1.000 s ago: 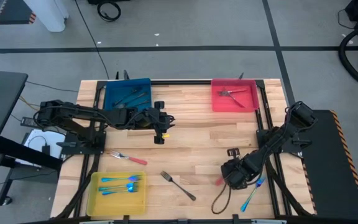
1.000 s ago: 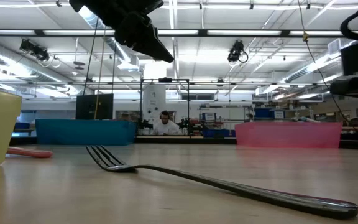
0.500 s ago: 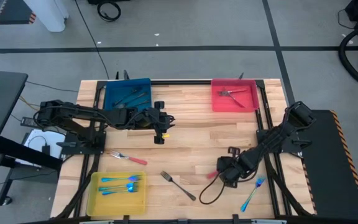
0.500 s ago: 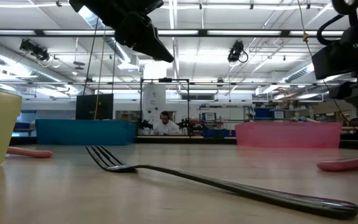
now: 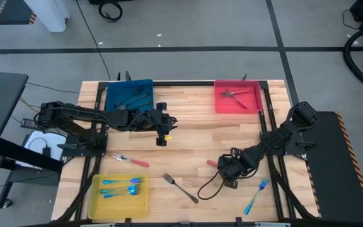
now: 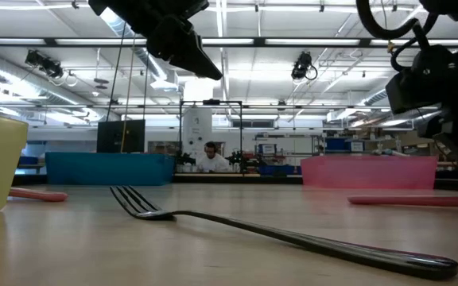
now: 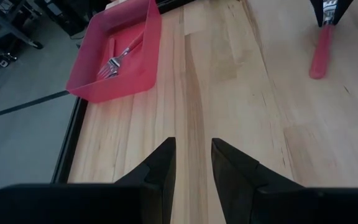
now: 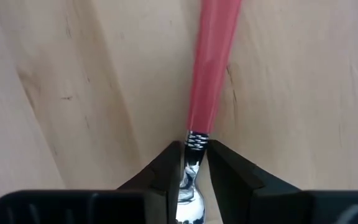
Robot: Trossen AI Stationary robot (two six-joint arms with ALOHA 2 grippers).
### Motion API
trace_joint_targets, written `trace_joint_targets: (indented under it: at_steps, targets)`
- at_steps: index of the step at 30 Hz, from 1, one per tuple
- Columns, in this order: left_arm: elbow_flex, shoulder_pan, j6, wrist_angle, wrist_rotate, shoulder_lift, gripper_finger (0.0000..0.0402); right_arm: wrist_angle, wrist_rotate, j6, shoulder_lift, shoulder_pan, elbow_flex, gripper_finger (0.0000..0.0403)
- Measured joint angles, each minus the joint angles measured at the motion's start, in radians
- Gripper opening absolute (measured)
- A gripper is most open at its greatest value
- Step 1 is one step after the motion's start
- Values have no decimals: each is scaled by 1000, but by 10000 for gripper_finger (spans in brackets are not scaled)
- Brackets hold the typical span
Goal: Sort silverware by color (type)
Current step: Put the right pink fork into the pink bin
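My right gripper stands low over the table's near right part, shut on a red-handled utensil whose handle points toward the table's left. My left gripper hangs open above the table's far left-centre with nothing between its fingers. Loose on the wood lie a grey metal fork, a red-handled fork and a blue-handled fork. Several blue utensils lie in the yellow tray. My right gripper pinches the utensil's metal neck, just past the end of the red handle, between its two fingers. The fingers come from above, pointing down. The handle sticks out level, low at the table; whether it rests on the wood I cannot tell.
A blue tray with dark utensils stands at the far left, and a red tray with utensils at the far right. A black cable loops above the table by my right gripper. Bare wood lies in the table's middle.
My right gripper has gone toward the table's left and slightly far, rolling about its downward axis, with the red-handled utensil still in its fingers. The handle has swung round and now lies level, farther left than before.
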Motion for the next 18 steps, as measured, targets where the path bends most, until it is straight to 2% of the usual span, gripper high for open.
trace_joint_targets:
  at_steps: [3,8,15,18]
  targets:
    - [0,0,0,0,0,0,102,4,-4,3,0,-7,0,81]
    - [0,0,0,0,0,0,102,1,2,30,0,-8,-1,23]
    - [0,0,0,0,0,0,102,-28,48,100,-10,-7,12,22]
    - [0,0,-1,0,0,0,102,-137,149,109,-30,-12,22,22]
